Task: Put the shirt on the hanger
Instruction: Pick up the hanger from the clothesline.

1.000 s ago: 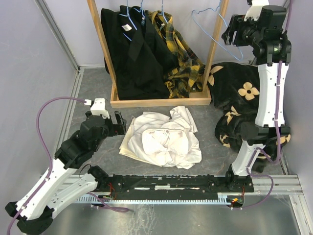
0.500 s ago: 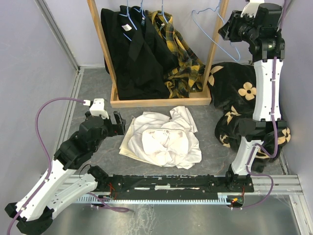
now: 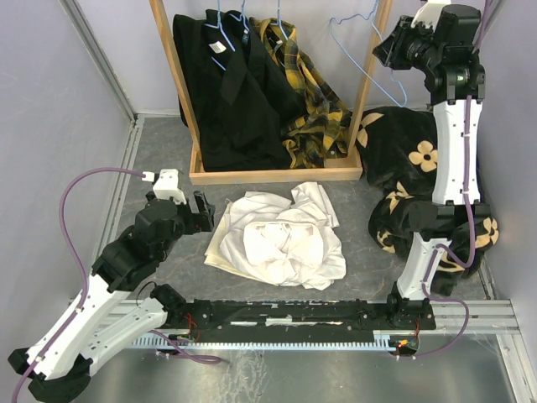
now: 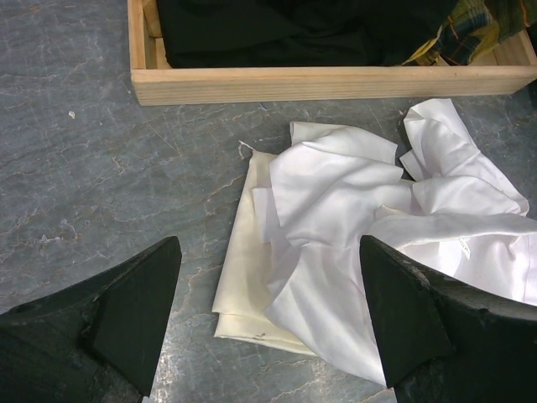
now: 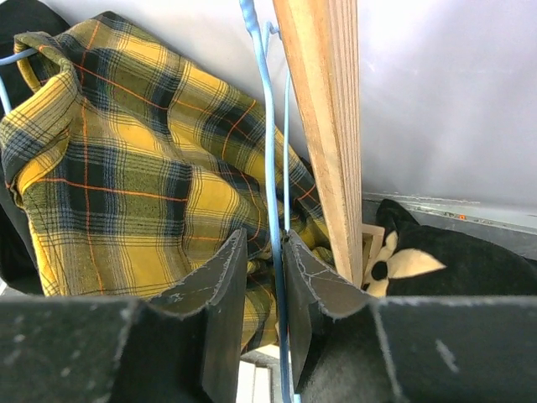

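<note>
– Blue wire of the hanger [image 5: 268,151] runs between the fingers of your right gripper [image 5: 264,243], which are narrowly parted and not yet pinching it, up at the rack beside the wooden post [image 5: 323,126]. What could spoil it?
– Close off-centre and the thin wire may slip, or a finger may knock the post. The plaid shirt [image 5: 126,168] hangs just beyond.
– And the shirt [image 3: 285,239]?
– The right wrist view misses it. The top view shows it crumpled on the desk [image 4: 101,168]. The left wrist view adds the cream cloth [image 4: 239,277] beneath, with your left gripper [image 4: 268,319] released wide and holding nothing.

Right end effector [image 5: 264,243] kept its height, moved in to hanger [image 5: 268,168]; fingers [image 5: 220,290] seemingly straddling wire now.
</note>
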Robot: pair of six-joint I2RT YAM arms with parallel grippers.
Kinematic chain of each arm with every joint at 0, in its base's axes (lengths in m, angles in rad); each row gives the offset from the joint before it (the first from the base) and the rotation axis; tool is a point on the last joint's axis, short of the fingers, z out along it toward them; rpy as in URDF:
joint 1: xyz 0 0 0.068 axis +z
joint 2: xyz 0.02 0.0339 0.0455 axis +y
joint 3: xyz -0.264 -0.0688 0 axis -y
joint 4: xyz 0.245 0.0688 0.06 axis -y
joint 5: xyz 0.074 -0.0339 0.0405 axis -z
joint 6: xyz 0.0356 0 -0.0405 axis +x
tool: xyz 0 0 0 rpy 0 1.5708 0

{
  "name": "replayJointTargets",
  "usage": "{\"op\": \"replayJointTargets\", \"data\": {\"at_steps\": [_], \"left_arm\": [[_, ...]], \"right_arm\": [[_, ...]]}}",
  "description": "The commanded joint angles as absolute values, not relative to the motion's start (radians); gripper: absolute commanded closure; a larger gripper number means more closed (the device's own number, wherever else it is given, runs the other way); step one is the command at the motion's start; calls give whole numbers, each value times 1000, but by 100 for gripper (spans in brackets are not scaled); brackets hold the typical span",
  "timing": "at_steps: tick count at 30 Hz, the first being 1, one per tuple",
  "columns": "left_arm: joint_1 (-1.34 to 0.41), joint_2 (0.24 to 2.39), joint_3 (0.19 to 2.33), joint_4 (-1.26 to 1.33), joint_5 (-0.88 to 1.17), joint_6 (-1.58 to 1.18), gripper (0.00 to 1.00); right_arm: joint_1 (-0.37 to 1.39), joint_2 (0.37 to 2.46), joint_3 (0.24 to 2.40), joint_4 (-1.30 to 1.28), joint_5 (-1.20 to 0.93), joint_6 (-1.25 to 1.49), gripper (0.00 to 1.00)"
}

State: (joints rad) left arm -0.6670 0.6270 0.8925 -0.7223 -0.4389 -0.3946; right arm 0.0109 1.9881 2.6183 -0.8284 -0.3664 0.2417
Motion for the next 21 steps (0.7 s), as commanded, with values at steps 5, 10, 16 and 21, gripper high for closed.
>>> {"op": "replayJointTargets", "data": {"at_steps": [5, 10, 16, 21], "left_arm": [[-663, 619, 892, -670, -440, -355, 14], [-662, 623, 892, -669, -434, -354, 19], [-663, 610, 891, -668, -444, -354, 18], [-663, 616, 891, -667, -441, -356, 17]], "right_arm": [[9, 2002, 2634, -763, -413, 267, 75], [9, 1984, 2604, -732, -424, 275, 91], [9, 1882, 2449, -558, -425, 314, 100], [9, 1845, 2454, -517, -409, 316, 100]]}}
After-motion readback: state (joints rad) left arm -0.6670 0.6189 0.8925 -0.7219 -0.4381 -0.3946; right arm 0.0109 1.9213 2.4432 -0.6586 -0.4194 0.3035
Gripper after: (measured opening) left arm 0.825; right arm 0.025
